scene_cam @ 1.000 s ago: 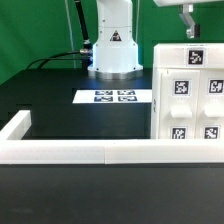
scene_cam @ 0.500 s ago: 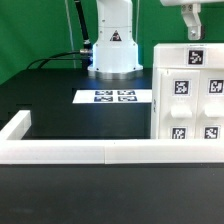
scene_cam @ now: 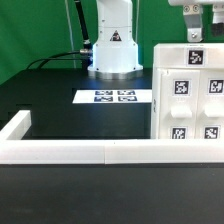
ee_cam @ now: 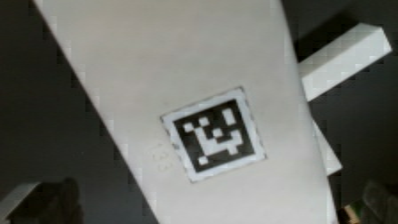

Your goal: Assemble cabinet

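The cabinet [scene_cam: 190,95] stands upright at the exterior view's right, a white box with a tag on its top edge. Its front carries two tall tagged panels side by side. My gripper [scene_cam: 191,33] hangs just above the cabinet's top, open, with nothing between its fingers. In the wrist view the cabinet's white top face [ee_cam: 160,90] with one square tag [ee_cam: 217,133] fills the picture. The gripper [ee_cam: 205,205] hangs above that face, and a dark fingertip [ee_cam: 36,200] shows beside it, apart from it.
The marker board [scene_cam: 105,97] lies flat on the black table in front of the robot base [scene_cam: 112,50]. A low white rail [scene_cam: 80,152] borders the table's near side and turns back at the exterior view's left [scene_cam: 15,128]. Cables [scene_cam: 60,56] trail behind.
The gripper has moved a little sideways above the cabinet's top and stayed open. The cabinet has not moved.
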Robot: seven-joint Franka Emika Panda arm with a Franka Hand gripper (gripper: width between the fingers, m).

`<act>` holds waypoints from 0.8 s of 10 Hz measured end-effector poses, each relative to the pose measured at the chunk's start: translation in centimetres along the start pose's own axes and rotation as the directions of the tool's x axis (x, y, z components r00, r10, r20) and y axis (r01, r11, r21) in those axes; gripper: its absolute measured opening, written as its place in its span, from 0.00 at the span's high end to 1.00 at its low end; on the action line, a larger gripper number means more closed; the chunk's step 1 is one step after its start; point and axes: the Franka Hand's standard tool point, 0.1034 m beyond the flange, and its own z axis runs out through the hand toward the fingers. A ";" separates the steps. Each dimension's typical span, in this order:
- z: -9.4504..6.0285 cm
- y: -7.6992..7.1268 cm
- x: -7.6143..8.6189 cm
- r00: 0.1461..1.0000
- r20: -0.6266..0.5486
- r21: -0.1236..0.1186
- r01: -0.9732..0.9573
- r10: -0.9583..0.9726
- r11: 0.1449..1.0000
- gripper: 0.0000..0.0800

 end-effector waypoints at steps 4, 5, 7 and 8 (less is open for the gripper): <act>1.3 0.2 -0.8 0.990 0.025 -0.012 0.138 -0.137 0.990 0.00; 1.6 0.1 -1.0 0.991 0.029 -0.007 0.135 -0.134 0.991 0.00; 1.7 0.1 -1.0 0.992 0.030 -0.005 0.120 -0.120 0.993 0.01; 1.8 0.1 -1.1 0.992 0.031 -0.004 0.119 -0.119 0.993 0.01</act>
